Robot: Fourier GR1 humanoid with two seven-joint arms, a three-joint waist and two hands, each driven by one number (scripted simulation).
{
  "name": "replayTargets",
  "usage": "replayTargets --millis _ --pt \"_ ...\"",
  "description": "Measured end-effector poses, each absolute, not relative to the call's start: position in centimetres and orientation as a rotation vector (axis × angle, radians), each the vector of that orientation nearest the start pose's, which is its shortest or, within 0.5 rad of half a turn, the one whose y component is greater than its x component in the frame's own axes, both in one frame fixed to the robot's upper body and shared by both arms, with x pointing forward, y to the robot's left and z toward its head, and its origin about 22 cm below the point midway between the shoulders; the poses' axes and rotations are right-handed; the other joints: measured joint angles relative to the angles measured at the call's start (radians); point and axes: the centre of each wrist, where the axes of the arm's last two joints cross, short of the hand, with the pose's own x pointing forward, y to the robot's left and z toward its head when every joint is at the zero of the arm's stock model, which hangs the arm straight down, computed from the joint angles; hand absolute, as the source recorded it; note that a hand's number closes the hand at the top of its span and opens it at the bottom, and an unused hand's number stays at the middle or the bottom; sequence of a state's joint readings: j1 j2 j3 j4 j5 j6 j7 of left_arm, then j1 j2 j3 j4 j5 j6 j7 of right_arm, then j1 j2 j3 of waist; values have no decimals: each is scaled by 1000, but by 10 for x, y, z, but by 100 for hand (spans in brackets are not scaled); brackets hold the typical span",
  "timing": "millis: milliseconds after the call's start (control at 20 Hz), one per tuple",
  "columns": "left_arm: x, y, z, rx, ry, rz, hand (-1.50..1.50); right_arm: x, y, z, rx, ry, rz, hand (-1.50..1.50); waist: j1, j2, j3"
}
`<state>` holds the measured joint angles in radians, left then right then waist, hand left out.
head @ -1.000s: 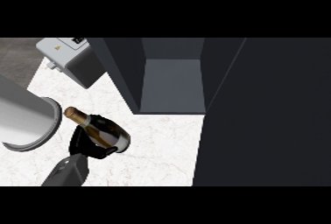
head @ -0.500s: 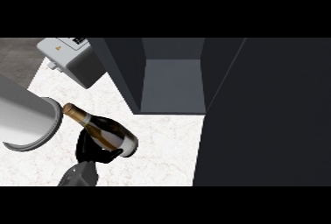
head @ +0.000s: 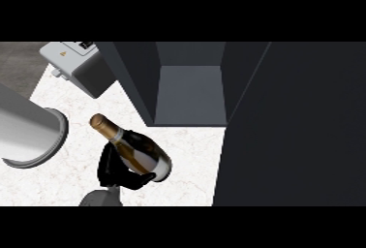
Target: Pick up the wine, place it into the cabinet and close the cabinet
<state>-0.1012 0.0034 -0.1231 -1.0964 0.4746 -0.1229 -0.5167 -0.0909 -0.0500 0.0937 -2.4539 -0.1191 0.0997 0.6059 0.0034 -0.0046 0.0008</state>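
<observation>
The wine bottle (head: 142, 151) is dark with a gold foil neck and a white label. It lies tilted, neck pointing up-left, above the white marble counter (head: 187, 160). My left hand (head: 114, 175) is shut on its lower body from below, with the grey forearm coming in at the lower edge. Just up and to the right, the dark cabinet (head: 190, 97) stands open, its grey inside bare. Its open door (head: 300, 126) fills the right side of the view. My right hand does not show.
A grey boxy appliance (head: 82, 65) sits at the back left beside the cabinet's left wall. A large grey cylinder (head: 28, 131) with a pale rim reaches in from the left edge, close to the bottle's neck.
The left hand and the bottle have shifted a little to the right, nearer the cabinet opening. The forearm has moved right along the lower edge.
</observation>
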Motion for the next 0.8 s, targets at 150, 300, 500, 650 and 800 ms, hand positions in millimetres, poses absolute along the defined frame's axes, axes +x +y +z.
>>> replayTargets --millis 150,300,500,650,800 --pt "238 172 -77 -435 -1651 322 150 159 -208 201 232 -1919 263 -150 -1 1 0" --pt "234 159 -72 -441 -1630 344 150 159 -207 201 230 -1924 267 -150 -4 3 -1" --pt "237 141 -62 -429 -1601 372 150 165 -212 203 232 -1929 266 -150 -5 4 -1" --pt "240 134 -64 -422 -1585 391 150 165 -213 205 226 -1920 278 -150 -7 4 -1" --pt "241 124 -75 -400 -1572 410 150 167 -218 205 210 -1922 283 -150 -9 5 -1"
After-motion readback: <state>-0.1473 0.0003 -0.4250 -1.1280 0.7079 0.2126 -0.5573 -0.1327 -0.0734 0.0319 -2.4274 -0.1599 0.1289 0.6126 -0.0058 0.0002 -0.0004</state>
